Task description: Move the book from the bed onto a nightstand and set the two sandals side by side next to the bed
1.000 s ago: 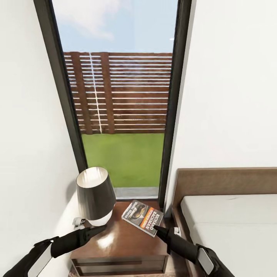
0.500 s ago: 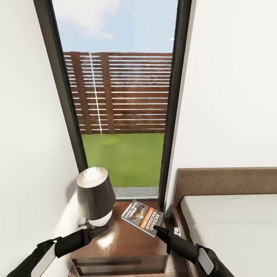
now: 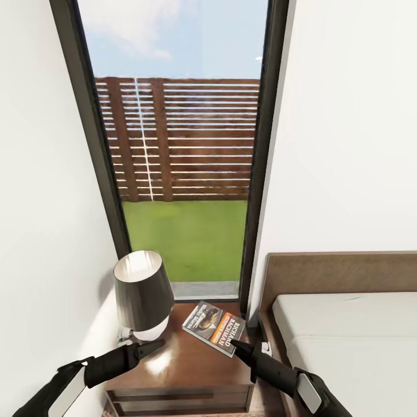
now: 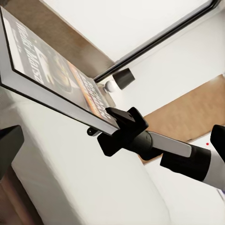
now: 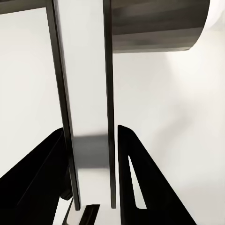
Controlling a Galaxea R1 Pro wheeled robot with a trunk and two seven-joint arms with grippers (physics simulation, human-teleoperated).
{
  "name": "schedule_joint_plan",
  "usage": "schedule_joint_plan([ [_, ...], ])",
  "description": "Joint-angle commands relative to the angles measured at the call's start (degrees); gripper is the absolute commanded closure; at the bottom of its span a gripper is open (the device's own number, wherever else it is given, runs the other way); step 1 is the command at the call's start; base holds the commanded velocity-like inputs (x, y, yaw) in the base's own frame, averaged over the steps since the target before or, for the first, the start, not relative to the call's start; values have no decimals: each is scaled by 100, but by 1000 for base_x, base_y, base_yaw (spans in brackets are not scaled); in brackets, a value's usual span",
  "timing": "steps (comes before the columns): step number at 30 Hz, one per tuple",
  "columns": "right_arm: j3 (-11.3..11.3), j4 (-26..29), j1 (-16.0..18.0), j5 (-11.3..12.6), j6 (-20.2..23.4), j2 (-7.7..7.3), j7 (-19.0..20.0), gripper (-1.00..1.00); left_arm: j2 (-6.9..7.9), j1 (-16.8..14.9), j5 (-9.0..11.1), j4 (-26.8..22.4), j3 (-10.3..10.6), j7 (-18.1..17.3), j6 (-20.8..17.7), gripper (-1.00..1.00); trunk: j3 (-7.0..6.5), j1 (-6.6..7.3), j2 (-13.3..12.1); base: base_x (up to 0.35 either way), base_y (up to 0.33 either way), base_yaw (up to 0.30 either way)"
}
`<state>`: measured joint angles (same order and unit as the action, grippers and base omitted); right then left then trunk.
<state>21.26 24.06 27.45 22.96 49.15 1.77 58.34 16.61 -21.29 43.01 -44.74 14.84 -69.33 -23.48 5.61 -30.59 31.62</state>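
Beside the tall window, above the nightstand [image 3: 191, 365], the right gripper now holds the book [image 3: 213, 328], which has barely shifted over the last second, so I judge the book step nearly done, with only the lowering and the release left. Its dark cover, orange band and white lettering face up, just beside the lamp [image 3: 143, 294] and the bed [image 3: 347, 336]. The right gripper [image 3: 236, 346] stays clamped on the book's near edge, which sits between its fingers [image 5: 136, 183], while the left gripper [image 3: 155, 344] hovers near the lamp, its opening impossible to judge.
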Motion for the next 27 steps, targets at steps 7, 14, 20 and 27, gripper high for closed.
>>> schedule_joint_plan([
  [7, 27, 2, 6, -11, 25, 7, 11, 100, -8, -6, 62, 1, 28, 70, -60, -100, 137, -157, 293, 0, 0, 0],
  [14, 27, -2, 6, -11, 25, 7, 10, 100, -39, -6, 60, 1, 28, 82, -60, -100, 263, -310, 574, 0, 0, 0],
  [20, 28, -7, 4, -11, 25, 7, 10, 100, -44, -6, 61, 1, 28, 85, -60, -100, 371, -442, 814, 0, 0, 0],
  [27, 35, -7, 5, -11, 10, 7, 10, 100, -44, -6, 66, 0, 28, 84, -60, -100, 496, -596, 1095, 0, 0, 0],
])
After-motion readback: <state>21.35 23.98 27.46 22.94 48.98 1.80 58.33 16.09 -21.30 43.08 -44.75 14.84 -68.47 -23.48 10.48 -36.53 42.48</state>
